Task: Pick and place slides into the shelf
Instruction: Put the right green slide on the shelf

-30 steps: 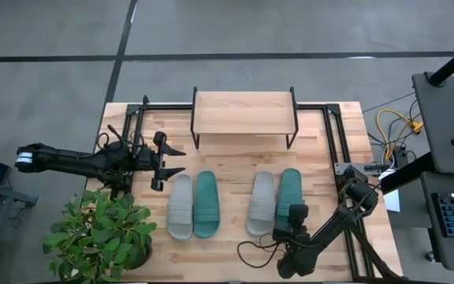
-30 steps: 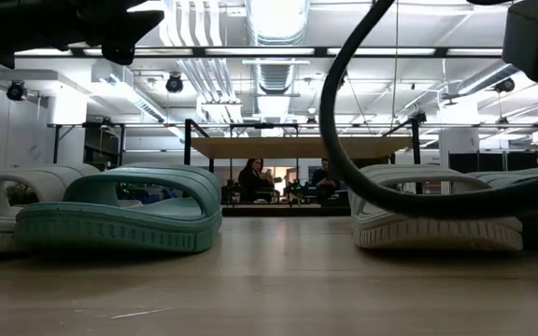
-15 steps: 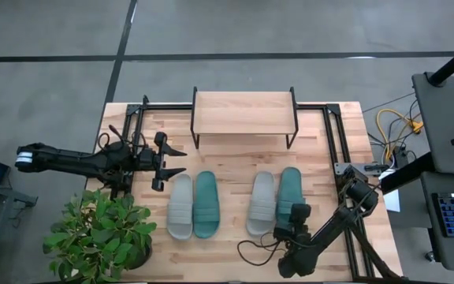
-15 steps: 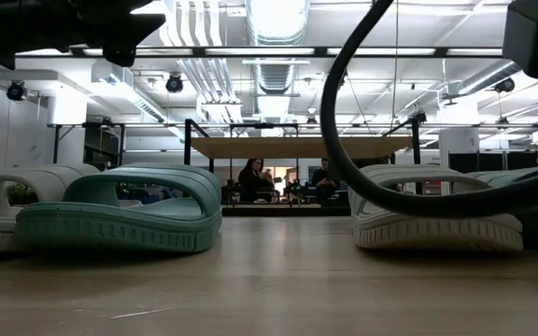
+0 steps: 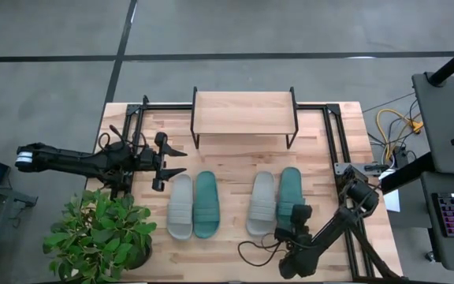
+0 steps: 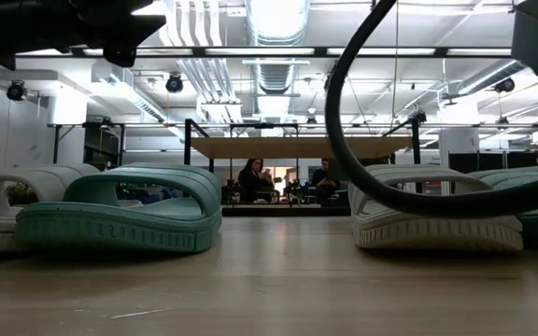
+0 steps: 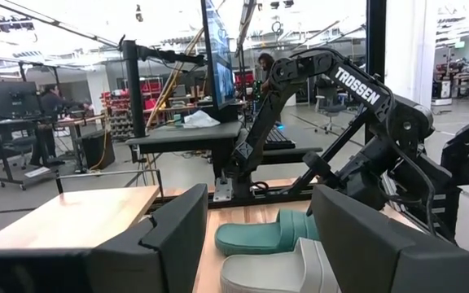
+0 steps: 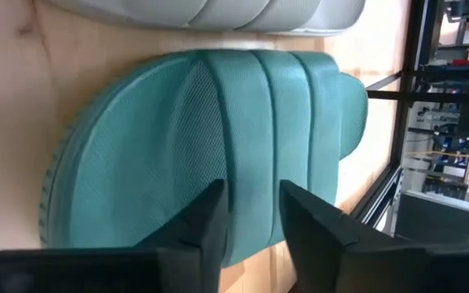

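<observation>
Four slides lie flat on their soles in two pairs: grey (image 5: 180, 207) and teal (image 5: 205, 204), then grey (image 5: 262, 203) and teal (image 5: 288, 191). The shelf (image 5: 243, 114) stands on its black legs by the far edge. My left gripper (image 5: 172, 161) is open and hovers left of the left pair, facing the table's right side. My right gripper (image 5: 296, 216) points down over the near end of the right teal slide (image 8: 218, 130). Its fingers stand slightly apart with nothing between them.
A potted plant (image 5: 101, 233) stands at the near left corner, beside the left arm. A black cable (image 6: 362, 159) loops above the table in front of the right pair. A black metal frame (image 5: 329, 142) runs along the table's sides. Bare wood lies between shelf and slides.
My right gripper has edged slightly toward the table's right side above the teal slide. The slides and my left arm have stayed where they were.
</observation>
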Controlling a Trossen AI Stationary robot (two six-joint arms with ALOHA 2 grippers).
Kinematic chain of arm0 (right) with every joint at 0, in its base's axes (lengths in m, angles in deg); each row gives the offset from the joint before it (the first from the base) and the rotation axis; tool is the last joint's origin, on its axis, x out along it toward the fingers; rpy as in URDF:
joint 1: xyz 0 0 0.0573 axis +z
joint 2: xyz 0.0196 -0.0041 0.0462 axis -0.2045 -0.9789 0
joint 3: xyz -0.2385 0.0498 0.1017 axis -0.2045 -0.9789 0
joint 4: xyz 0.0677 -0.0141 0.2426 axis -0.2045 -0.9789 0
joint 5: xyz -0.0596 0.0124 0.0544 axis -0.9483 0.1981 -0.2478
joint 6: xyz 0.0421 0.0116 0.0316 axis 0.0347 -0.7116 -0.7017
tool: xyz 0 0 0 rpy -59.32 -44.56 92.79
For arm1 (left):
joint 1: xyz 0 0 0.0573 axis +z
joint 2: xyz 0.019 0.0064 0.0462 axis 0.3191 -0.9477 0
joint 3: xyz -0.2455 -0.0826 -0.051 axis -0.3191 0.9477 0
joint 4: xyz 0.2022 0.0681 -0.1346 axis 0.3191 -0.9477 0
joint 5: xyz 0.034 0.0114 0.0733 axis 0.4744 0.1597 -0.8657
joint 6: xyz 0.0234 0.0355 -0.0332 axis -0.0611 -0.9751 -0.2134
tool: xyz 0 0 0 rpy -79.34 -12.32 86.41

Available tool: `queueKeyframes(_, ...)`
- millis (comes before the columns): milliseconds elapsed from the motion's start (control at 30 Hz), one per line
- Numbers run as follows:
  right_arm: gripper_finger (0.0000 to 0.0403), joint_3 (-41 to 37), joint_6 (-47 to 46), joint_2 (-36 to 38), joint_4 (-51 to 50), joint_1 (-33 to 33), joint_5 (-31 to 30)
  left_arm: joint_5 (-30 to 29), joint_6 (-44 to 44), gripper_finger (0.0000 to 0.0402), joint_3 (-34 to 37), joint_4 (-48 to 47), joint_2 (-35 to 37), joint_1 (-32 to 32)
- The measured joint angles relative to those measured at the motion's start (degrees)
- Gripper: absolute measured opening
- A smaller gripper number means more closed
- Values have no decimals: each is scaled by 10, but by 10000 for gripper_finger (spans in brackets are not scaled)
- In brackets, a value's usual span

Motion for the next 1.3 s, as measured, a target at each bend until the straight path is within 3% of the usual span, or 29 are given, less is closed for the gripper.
queueKeyframes(333, 183, -5, -8, 0, 3, 6, -14, 0, 0, 208, 0, 0, -3, 0)
queueKeyframes(667, 187, -49, -4, 0, 14, 5, -19, 0, 0, 208, 0, 0, -5, 0)
queueKeyframes(967, 187, -77, -13, 0, 16, 5, -60, 0, 0, 208, 0, 1, -6, 0)
queueKeyframes(1300, 182, -87, -90, 0, 17, 2, -73, 0, 0, 208, 0, 2, -8, 0)
